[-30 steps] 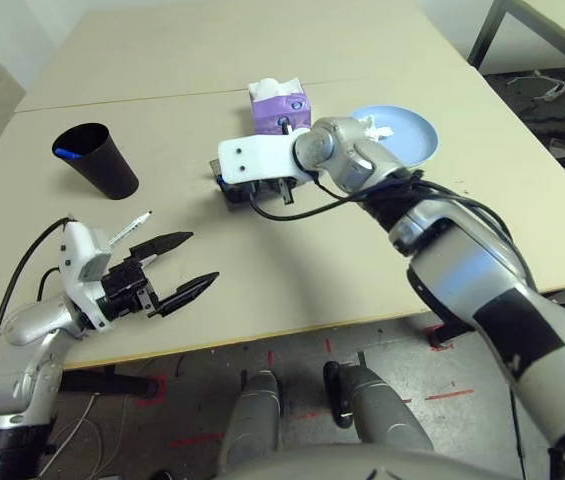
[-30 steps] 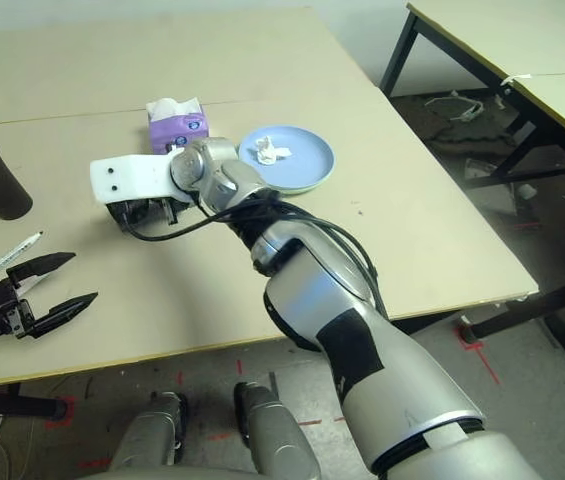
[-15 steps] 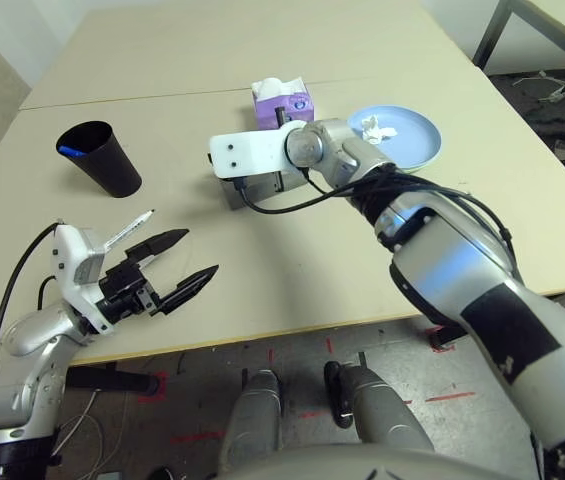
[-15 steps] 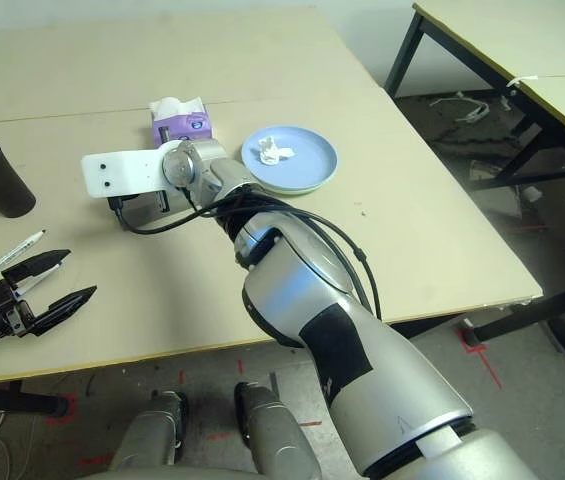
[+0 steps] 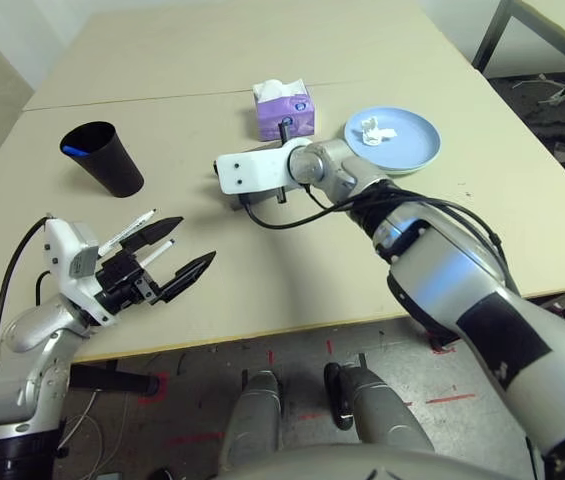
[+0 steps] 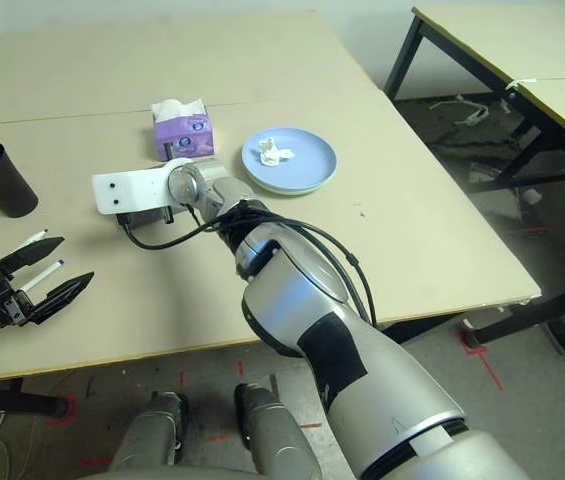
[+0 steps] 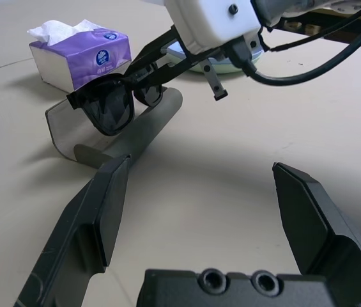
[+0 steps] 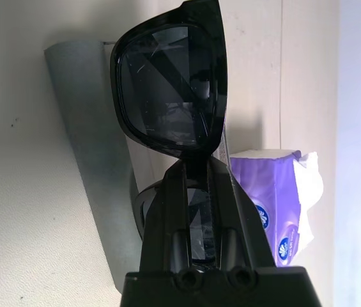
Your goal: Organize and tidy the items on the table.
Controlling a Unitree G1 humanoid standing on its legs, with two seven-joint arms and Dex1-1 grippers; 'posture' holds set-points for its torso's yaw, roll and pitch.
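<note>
Evidently the right pincer (image 7: 167, 61), clamped on the black sunglasses (image 8: 170, 89), is hovering over the open grey case (image 7: 129, 128) at frame centre, needing lowering and release, while the left pincer (image 5: 177, 255) is idling with fingers apart.

Silver forearms with black patches and looped black cables end in white wrist housings bearing black fingers.

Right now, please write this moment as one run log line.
right gripper: shut on black sunglasses, above grey oblong case | left gripper: open, empty | black cup: upright
</note>
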